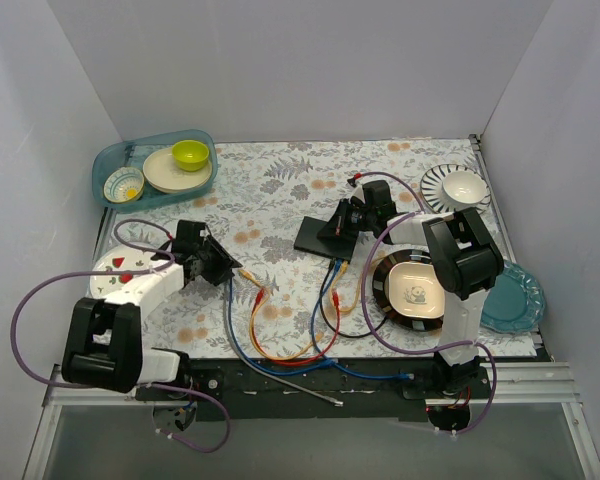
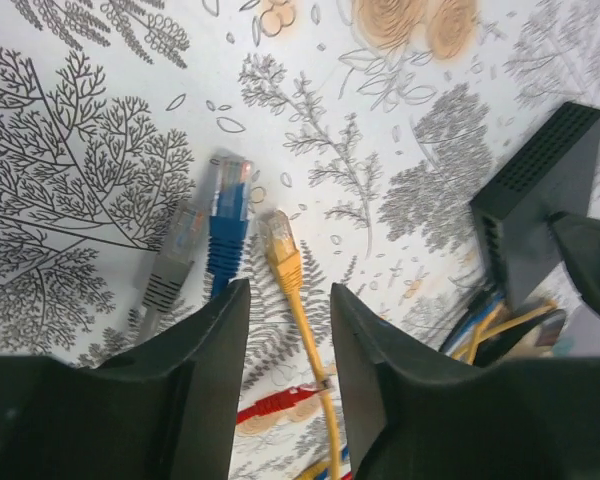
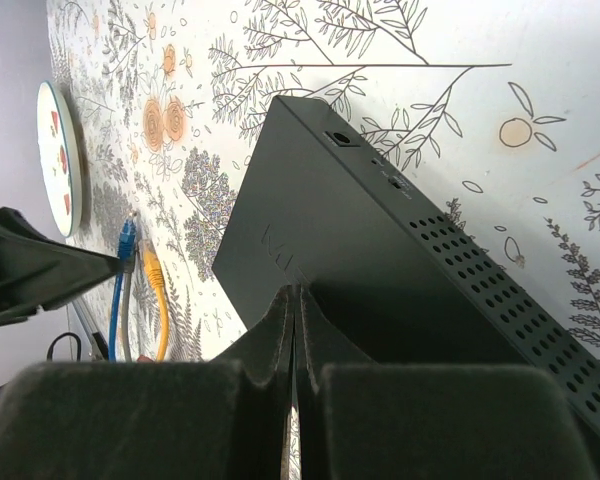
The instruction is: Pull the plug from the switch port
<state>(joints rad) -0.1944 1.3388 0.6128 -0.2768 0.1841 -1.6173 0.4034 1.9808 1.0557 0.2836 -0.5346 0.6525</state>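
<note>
Hazard at flat black rectangular matte switch [image 1: 318, 238], lying on floral cloth [image 1: 280, 190]: pinned only by closed tips of right gripper [image 3: 297, 296], so could have skidded under a pull. Left of switch, had left gripper [image 2: 288, 292] part-open, empty, above loose grey, blue, yellow plugs [image 2: 228, 215]; snagging possible.

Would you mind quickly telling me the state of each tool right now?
Left tool: open, holding nothing, above the yellow plug.
Right tool: closed, holding nothing, tips at the switch.

Flat blk switch [image 1: 325, 237], centre-right, plugs [image 1: 336, 263] apparently seated along near edge.
</note>
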